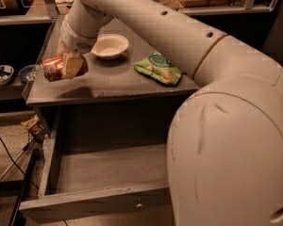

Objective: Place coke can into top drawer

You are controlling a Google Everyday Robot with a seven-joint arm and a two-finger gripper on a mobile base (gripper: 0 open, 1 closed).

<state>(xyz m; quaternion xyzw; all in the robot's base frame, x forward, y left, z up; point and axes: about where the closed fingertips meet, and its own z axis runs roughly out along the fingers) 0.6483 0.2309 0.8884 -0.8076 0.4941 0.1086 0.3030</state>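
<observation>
Holding the coke can on its side, clamped in the gripper, apparently just above the left front corner of the grey countertop. Hovering apart from the white bowl and well apart from the green snack bag. Judging the pick done, with the top drawer standing open and empty below. Carrying down, lowering inside and releasing not yet done.

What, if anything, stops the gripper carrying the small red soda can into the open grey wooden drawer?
Likely yes, nothing: the gripper holds the red soda can over the grey tabletop near its front edge, and the drawer below stands open.
</observation>
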